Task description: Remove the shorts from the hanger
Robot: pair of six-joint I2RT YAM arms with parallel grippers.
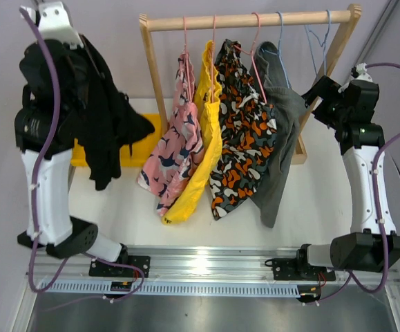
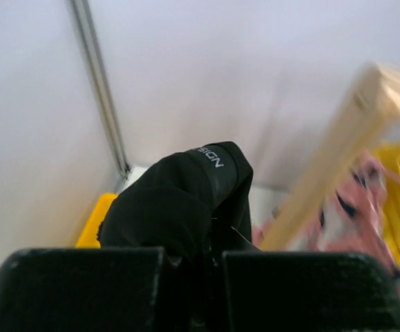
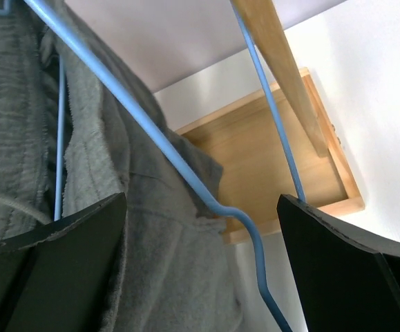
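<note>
left gripper [image 2: 193, 277] clenched on the black shorts [image 1: 106, 117], fabric pinched between its fingers. this pair is off the rack and hangs free above the left edge of the table [image 1: 324, 200].

wooden rail [image 1: 248, 21] carries, left to right, each on a hanger:
- pink shark-print shorts [image 1: 172, 149]
- yellow shorts [image 1: 203, 138]
- camouflage shorts [image 1: 244, 131]
- grey shorts [image 1: 282, 117]

bare blue hanger [image 1: 317, 45] at the rail's right end.

right gripper [image 3: 201, 228] released, jaws wide apart. blue hanger wire [image 3: 151, 135] runs between them, grey shorts just beside.
</note>
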